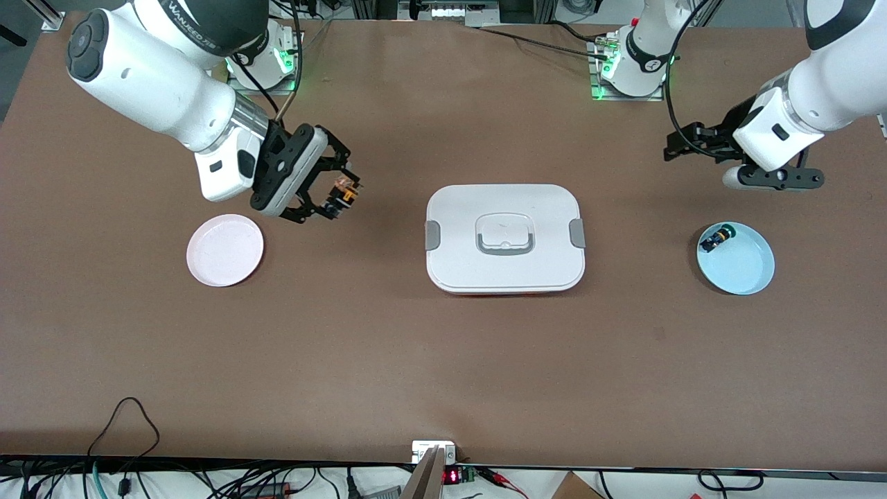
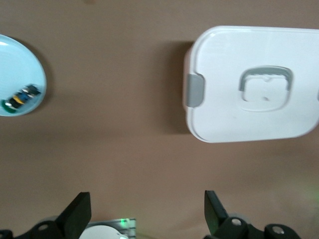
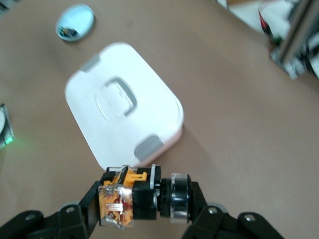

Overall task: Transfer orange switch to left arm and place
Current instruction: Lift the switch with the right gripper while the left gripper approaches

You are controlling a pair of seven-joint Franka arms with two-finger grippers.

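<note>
My right gripper [image 1: 337, 199] is shut on the orange switch [image 1: 344, 190] and holds it in the air over bare table, between the pink plate [image 1: 225, 249] and the box [image 1: 504, 238]. In the right wrist view the switch [image 3: 134, 196] lies crosswise between the jaws, orange end at one finger and black round end at the other. The white box with grey latches stands mid-table and also shows in both wrist views [image 3: 124, 107] [image 2: 254, 84]. My left gripper [image 1: 675, 149] is open and empty over bare table near the blue plate [image 1: 745, 270]; its fingers [image 2: 77, 216] stand wide apart.
The blue plate holds a small black switch with a green-yellow cap [image 1: 716, 239], also seen in the left wrist view [image 2: 20, 97]. The pink plate is bare. Cables and a small device lie along the table edge nearest the front camera.
</note>
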